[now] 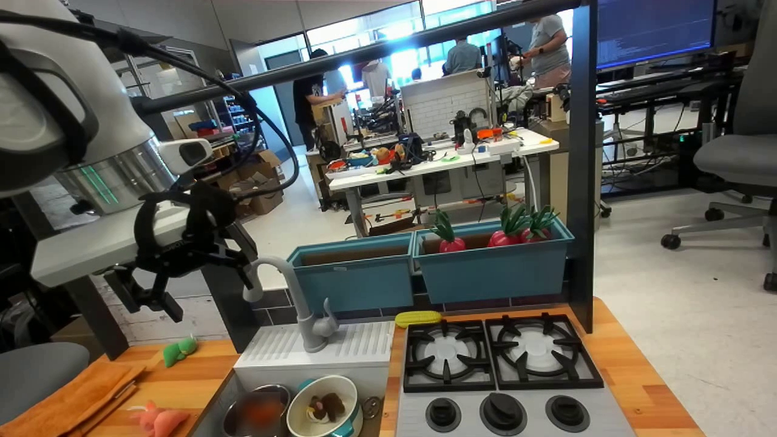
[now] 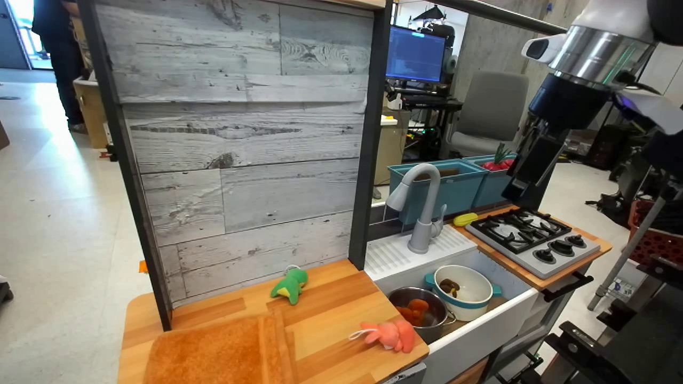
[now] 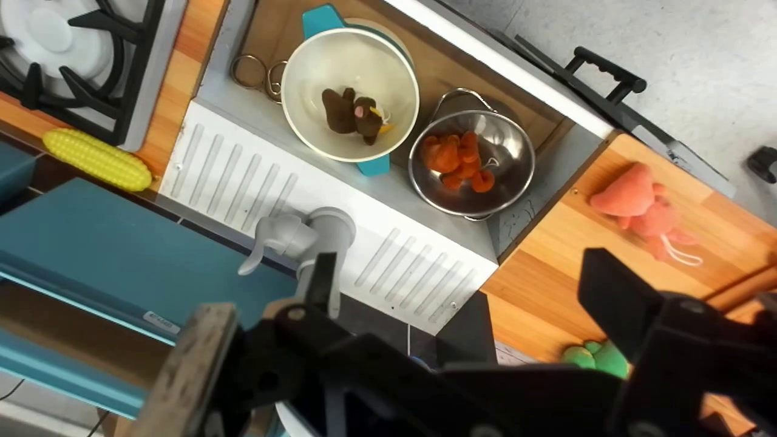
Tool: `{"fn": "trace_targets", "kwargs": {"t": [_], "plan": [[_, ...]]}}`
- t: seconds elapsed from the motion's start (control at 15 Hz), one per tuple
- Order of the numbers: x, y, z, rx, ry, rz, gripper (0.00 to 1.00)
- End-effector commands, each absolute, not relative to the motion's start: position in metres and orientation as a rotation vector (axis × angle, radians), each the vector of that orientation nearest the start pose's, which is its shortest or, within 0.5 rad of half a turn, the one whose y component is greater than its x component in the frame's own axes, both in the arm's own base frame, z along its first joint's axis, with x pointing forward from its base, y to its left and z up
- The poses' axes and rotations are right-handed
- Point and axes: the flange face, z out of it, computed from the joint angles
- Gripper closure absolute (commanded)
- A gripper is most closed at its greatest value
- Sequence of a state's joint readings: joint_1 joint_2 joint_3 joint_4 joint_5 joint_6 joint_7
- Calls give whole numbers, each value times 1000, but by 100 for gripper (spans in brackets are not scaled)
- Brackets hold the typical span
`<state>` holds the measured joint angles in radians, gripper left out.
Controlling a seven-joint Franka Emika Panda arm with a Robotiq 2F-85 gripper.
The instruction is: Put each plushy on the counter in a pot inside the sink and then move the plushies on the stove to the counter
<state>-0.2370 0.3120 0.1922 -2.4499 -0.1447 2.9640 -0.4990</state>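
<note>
A green plushy (image 1: 180,350) lies at the back of the left wooden counter (image 2: 331,298); a pink plushy (image 2: 392,335) lies near its front edge. In the sink (image 2: 483,335), a brown plushy (image 3: 352,113) lies in the white pot with teal handles (image 3: 309,67), and an orange plushy (image 3: 458,159) lies in the metal pot (image 3: 516,176). The stove (image 1: 471,423) shows no plushy on it. My gripper (image 1: 209,297) is open and empty, high above the counter and sink. In the wrist view its jaws (image 3: 459,264) stand wide apart; the right finger partly covers the green plushy (image 3: 610,361).
A grey faucet (image 1: 303,309) rises behind the sink. A yellow corn (image 1: 419,318) lies behind the stove. Teal planters (image 1: 358,276) hang at the back, with red radishes (image 1: 452,244). An orange towel (image 2: 213,349) lies on the left counter. A wood-patterned panel (image 2: 256,138) and posts stand behind it.
</note>
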Motion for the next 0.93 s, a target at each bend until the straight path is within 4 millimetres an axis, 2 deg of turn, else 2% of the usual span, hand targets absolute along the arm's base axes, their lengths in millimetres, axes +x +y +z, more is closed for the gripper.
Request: {"fn": "trace_targets", "kwargs": {"t": [0.0,0.27,0.4,0.6,0.73,0.87], "plan": [[503,-9,198,-3034,-902,-330,0],[502,-9,198,-3033,-904,-329,0],[506,-25,201,-3113,-932,-390,0],[510,-52,188,-3227,-948,-334,0],[509,-57,176,-3283,-947,-264,0],[504,-54,161,-3295,-951,-186,0]]}}
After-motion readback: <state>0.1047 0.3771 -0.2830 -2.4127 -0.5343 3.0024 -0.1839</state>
